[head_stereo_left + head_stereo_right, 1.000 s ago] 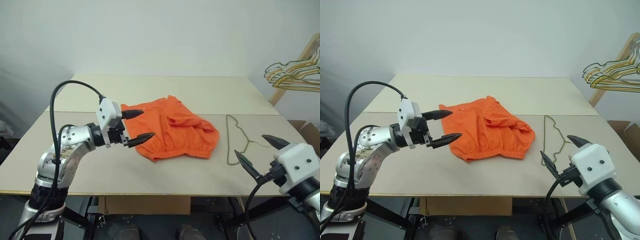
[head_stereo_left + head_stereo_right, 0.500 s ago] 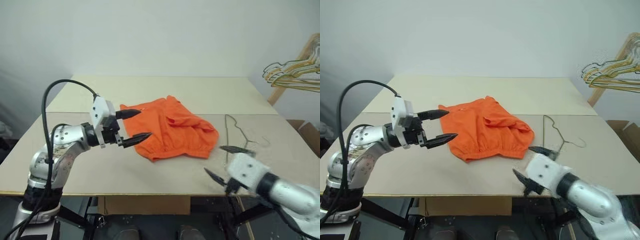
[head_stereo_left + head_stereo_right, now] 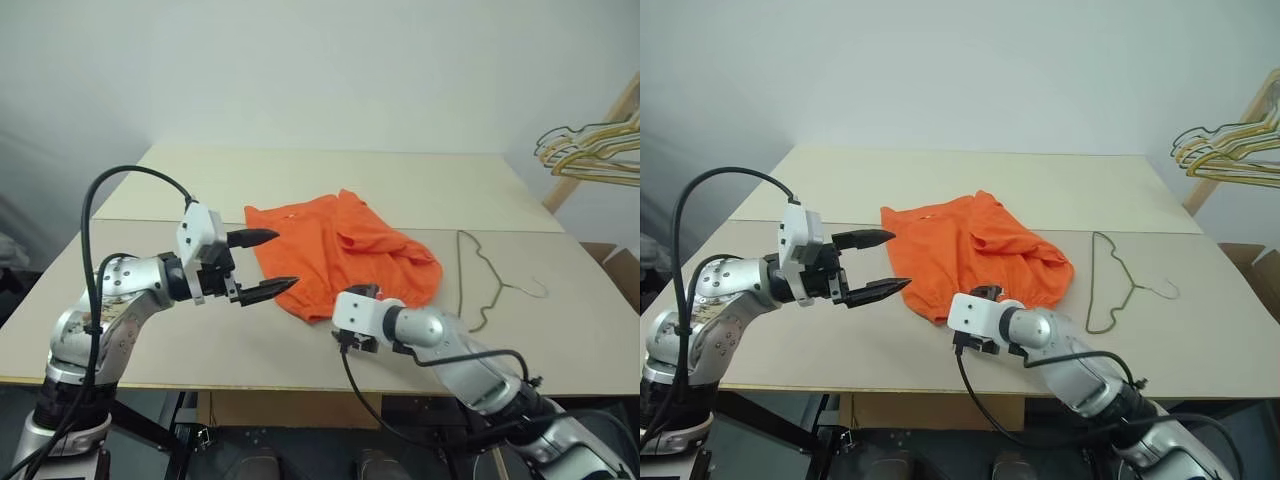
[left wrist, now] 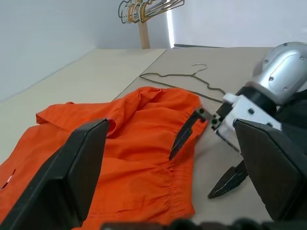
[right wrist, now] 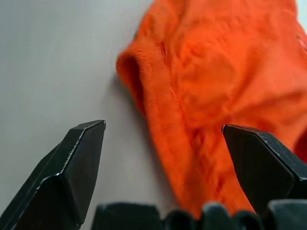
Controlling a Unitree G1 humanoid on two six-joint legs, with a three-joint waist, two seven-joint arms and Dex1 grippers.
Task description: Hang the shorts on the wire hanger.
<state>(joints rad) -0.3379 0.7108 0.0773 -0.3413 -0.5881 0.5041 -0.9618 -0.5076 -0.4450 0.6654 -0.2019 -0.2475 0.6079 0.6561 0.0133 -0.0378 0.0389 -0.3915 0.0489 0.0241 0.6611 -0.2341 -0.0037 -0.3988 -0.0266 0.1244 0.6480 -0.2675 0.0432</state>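
Orange shorts [image 3: 341, 253] lie crumpled at the middle of the table [image 3: 300, 180], gathered waistband along the near edge. At about three o'clock from them, apart from the cloth, the wire hanger [image 3: 478, 285] lies flat with its hook pointing away to the right. At nine o'clock the left gripper [image 3: 262, 264] hovers level beside the shorts, fingers spread wide and holding nothing. At six o'clock the right gripper [image 4: 207, 153] points down at the waistband, fingers wide and empty; one tip seems to lie just over the fabric edge, though contact is hard to judge. Gold and green hangers [image 3: 588, 152] hang at two o'clock.
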